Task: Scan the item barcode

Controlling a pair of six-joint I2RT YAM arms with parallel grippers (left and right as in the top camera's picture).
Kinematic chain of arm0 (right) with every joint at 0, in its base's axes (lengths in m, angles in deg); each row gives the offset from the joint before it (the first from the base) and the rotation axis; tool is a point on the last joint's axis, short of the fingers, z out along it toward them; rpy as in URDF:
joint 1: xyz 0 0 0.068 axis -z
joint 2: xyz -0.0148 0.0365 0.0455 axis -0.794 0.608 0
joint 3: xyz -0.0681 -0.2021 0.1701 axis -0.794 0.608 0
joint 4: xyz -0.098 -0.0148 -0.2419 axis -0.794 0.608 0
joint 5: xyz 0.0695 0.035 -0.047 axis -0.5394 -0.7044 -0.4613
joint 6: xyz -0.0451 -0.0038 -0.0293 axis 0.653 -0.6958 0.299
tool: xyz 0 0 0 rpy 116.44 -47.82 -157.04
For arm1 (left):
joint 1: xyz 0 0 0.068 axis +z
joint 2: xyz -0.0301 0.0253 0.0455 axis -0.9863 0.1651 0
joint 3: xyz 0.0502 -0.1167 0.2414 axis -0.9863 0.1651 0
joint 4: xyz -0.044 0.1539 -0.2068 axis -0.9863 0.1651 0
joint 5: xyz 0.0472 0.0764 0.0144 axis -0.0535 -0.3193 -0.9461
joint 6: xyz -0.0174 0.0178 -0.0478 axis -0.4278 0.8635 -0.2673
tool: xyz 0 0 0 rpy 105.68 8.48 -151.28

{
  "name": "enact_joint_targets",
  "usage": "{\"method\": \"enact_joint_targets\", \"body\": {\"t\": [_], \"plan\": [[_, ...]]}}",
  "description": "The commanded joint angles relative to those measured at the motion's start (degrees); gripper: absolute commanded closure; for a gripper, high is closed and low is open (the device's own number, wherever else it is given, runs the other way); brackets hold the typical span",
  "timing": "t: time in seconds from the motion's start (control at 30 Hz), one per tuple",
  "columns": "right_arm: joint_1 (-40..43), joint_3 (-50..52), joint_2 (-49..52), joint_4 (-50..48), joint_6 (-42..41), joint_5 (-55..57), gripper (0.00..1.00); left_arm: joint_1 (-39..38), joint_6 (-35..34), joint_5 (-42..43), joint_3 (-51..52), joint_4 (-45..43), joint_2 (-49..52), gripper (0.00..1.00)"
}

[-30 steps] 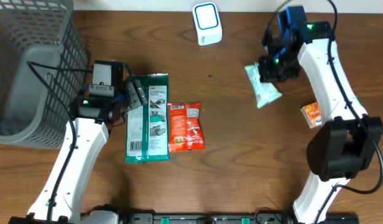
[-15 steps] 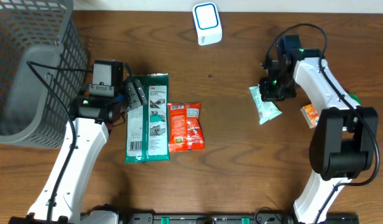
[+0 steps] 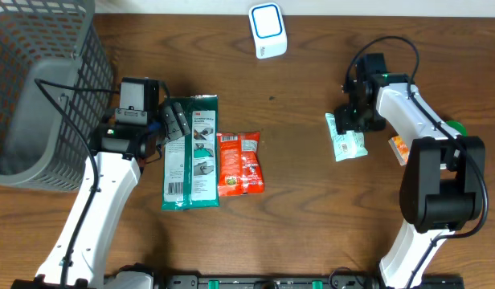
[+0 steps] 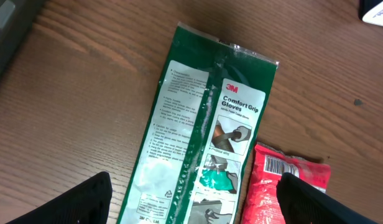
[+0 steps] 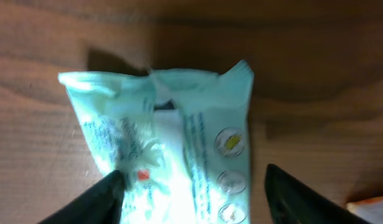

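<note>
The green packet lies flat on the surface, well apart from the white scanner. The right claw straddles it, spread and gripping nothing, probably positioned for a grip. The left claw hovers spread over the glove pack.

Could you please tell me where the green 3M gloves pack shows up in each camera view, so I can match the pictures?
Overhead: the green gloves pack lies left of centre, lengthwise up the table.
Left wrist: the green gloves pack fills the middle, running diagonally.
Right wrist: not in it.
Shared landmark: the red snack packet beside its right edge, in the overhead and left wrist views.
</note>
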Motion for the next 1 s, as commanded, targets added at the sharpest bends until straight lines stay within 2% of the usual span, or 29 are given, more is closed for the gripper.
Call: {"method": "enact_joint_targets", "body": {"t": [0.0,0.17,0.37,0.53,0.63,0.77,0.83,0.87,0.97], "plan": [[0.1,0.3,-0.2,-0.4,-0.2,3.0,0.23,0.2,0.7,-1.1,-0.1,0.0,-0.2,0.15],[-0.6,0.3,-4.1,0.7,-0.2,5.1,0.2,0.2,0.7,-1.1,-0.1,0.0,-0.2,0.15],[-3.9,0.3,-11.2,1.3,-0.2,-0.5,0.22,0.2,0.7,-1.1,-0.1,0.0,-0.2,0.15],[-8.2,0.4,-12.5,1.3,-1.1,-5.4,0.29,0.2,0.7,-1.1,-0.1,0.0,-0.2,0.15],[-10.4,1.1,-11.4,1.2,-2.0,-4.9,0.42,0.2,0.7,-1.1,-0.1,0.0,-0.2,0.15],[-12.2,2.2,-8.9,-0.2,-2.0,-4.9,0.75,0.2,0.7,-1.1,-0.1,0.0,-0.2,0.14],[-12.5,2.9,-7.4,-1.3,-2.0,-4.6,0.87,0.2,0.7,-1.1,-0.1,0.0,-0.2,0.15],[-12.5,3.2,-6.8,-1.7,-2.0,-4.2,0.91,0.2,0.7,-1.1,-0.1,0.0,-0.2,0.15],[-12.3,4.0,-4.5,-3.1,-2.5,-2.7,0.92,0.2,0.7,-1.1,-0.1,0.0,-0.2,0.15]]}}
